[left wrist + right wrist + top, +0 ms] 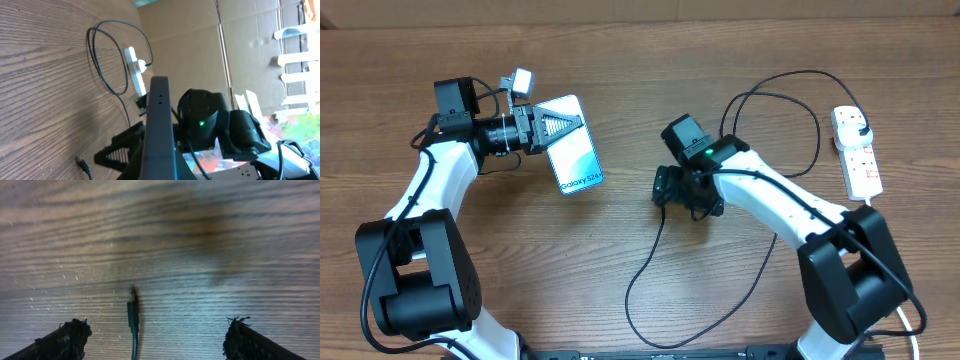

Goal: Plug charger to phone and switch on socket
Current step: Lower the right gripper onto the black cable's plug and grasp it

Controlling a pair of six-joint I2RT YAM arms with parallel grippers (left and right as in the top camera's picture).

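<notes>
**Figure. Before the connection is made.** The left gripper (542,128) is clamped on one end of the phone (575,150) above the table, left of the middle, with the lit screen facing up. This grip probably braces the phone so that a plug can be pushed in without the phone sliding. The right gripper (157,330) hangs low over the middle of the table with its fingers (65,340) spread wide. The connector tip of the charger (132,314) lies flat on the wood between the fingers and touches neither, which reads as alignment for a pickup. The cable loops away to the socket (857,150) at the far right. The white plug appears already seated there, but the switch position cannot be read.
</notes>
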